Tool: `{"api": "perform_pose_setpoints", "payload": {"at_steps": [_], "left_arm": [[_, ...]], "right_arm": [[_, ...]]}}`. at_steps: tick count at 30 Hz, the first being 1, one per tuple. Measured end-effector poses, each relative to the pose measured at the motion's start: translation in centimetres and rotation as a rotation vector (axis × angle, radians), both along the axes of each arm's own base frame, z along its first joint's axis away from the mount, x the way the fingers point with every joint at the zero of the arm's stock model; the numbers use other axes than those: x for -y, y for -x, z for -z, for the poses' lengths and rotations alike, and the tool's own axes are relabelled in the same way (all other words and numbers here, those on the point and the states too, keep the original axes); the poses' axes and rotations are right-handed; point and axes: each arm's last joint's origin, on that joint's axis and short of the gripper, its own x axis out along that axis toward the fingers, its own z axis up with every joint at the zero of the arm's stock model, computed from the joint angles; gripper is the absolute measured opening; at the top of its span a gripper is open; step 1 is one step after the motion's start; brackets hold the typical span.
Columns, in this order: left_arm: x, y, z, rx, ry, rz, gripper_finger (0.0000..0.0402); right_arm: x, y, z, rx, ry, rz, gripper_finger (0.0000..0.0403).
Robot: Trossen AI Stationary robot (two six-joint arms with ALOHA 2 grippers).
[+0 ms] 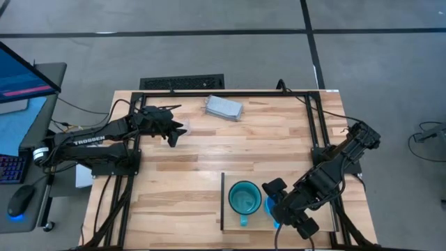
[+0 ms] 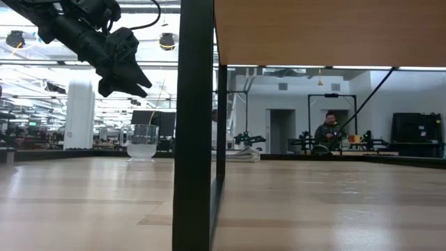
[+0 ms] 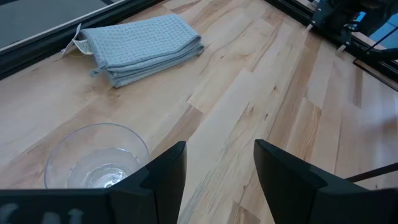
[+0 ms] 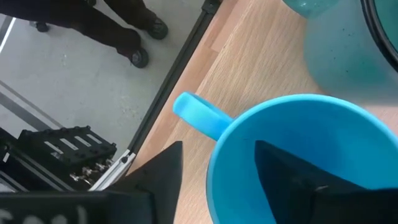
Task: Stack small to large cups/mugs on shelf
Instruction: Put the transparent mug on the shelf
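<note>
Overhead: looks straight down on my whole desk (image 1: 209,139).
Low: level across the desk.
Wrists: close behind my fingers (image 3: 163,174).
Shared: clear cup (image 2: 142,143).

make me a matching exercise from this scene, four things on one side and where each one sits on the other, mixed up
Things:
1. teal mug
2. bright-blue mug
3. clear cup
4. grey-blue folded cloth

Places:
A. at the table's far edge, lying flat
B. on the shelf, just right of its dark upright edge
C. under the right gripper, one finger inside its rim
D. on the bare tabletop, just ahead of the left gripper

Pairs: 1-B, 2-C, 3-D, 4-A
</note>
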Motion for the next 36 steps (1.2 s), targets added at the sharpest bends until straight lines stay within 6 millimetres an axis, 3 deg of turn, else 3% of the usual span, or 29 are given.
{"api": "perform_pose_setpoints", "payload": {"at_steps": [9, 16, 23, 32, 36], "left_arm": [[0.0, 0.0, 0.0, 0.000, 0.000, 0.000, 0.0179], [0.0, 0.0, 0.0, 0.000, 0.000, 0.000, 0.0179], [0.0, 0.0, 0.0, 0.001, 0.000, 0.000, 0.0179], [0.0, 0.0, 0.0, 0.005, 0.010, -0.020, 0.0179], [-0.1, 0.0, 0.0, 0.008, 0.017, -0.037, 0.0179]], "right_arm": [[0.4, 0.5, -0.7, 0.015, -0.016, 0.006, 0.0239], [1.7, 1.5, -2.5, 0.061, -0.058, 0.030, 0.0239], [5.0, 3.6, -5.7, 0.192, -0.076, 0.117, 0.0238], [9.5, 8.1, -10.7, 0.569, -0.088, 0.246, 0.0238], [11.3, 10.0, -12.0, 0.688, -0.057, 0.290, 0.0238]]}}
